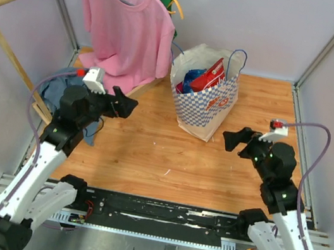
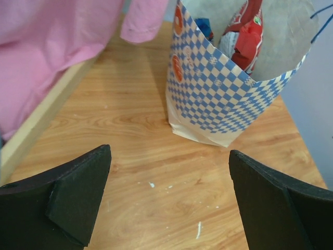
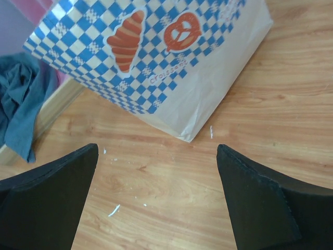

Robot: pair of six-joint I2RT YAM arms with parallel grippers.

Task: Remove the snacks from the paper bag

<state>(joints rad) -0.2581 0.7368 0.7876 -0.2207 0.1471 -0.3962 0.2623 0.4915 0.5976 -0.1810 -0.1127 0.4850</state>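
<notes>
The wooden worktop [image 1: 149, 154] shows open boards ahead of both arms; the pink T-shirt [image 1: 129, 25] hangs ahead-left of the left end effector [image 1: 127, 103], its hem close to a wooden rail [image 2: 41, 122]; the paper bag [image 1: 211, 110] stands upright with its mouth open, ahead-right of the left end effector and ahead-left of the right end effector [image 1: 230, 141], its base edge apart from both; the snacks [image 1: 209, 74] sit inside, a red packet reaching the rim; both end effectors have fingers spread wide, holding nothing.
</notes>
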